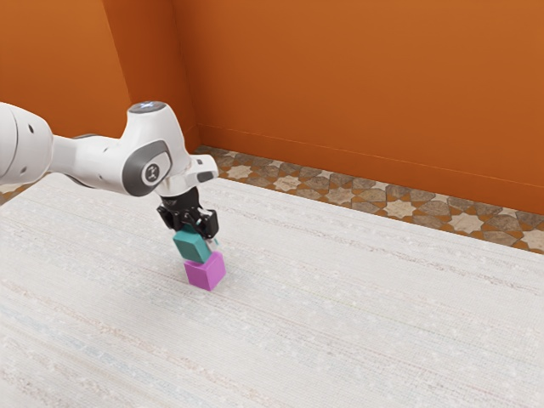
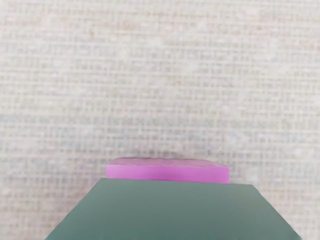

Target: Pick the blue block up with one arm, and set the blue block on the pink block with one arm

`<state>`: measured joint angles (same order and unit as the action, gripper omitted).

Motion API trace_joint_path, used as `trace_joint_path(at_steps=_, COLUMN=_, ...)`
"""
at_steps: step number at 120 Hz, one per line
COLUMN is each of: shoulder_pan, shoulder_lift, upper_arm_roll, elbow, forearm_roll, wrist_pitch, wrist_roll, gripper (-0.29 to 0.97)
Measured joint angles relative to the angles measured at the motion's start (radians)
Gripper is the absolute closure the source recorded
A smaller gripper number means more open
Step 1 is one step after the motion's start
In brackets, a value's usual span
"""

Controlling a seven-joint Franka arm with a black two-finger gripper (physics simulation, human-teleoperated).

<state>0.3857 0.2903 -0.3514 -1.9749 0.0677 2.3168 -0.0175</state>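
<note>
Exterior view: the black pincer (image 1: pixel 190 229) clasps the blue block (image 1: pixel 192 247) from two sides, holding it directly on top of the pink block (image 1: pixel 206 272) on the pale worktop (image 1: pixel 357 306) — apparently touching. The grip probably steadies the stack before release.

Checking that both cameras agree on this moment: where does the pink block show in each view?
Exterior view: the pink block stands on the white table, left of centre, directly under the blue block.
Wrist view: the pink block shows as a thin strip just beyond the edge of the blue block.
Shared landmark: the blue block, right over the pink block in both views.
</note>
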Motion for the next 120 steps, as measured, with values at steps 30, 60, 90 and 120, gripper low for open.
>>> trace_joint_path(at_steps=30, shoulder_pan=-0.003, shoulder_lift=-0.007, upper_arm_roll=0.0, elbow=-0.003, forearm_roll=-0.016, wrist_pitch=0.004, wrist_roll=0.015, gripper=0.27)
trace_joint_path(at_steps=60, shoulder_pan=-0.016, shoulder_lift=-0.182, upper_arm_roll=0.001, elbow=-0.031, forearm_roll=-0.021, wrist_pitch=-0.001, wrist_roll=0.041, gripper=0.08)
trace_joint_path(at_steps=90, shoulder_pan=-0.135, shoulder_lift=-0.434, upper_arm_roll=0.119, elbow=0.343, forearm_roll=-0.048, wrist_pitch=-0.397, wrist_roll=-0.353, gripper=0.03)
trace_joint_path(at_steps=120, shoulder_pan=-0.207, shoulder_lift=-0.435, upper_arm_roll=0.248, elbow=0.381, forearm_roll=-0.027, wrist_pitch=-0.745, wrist_roll=-0.794, gripper=0.01)
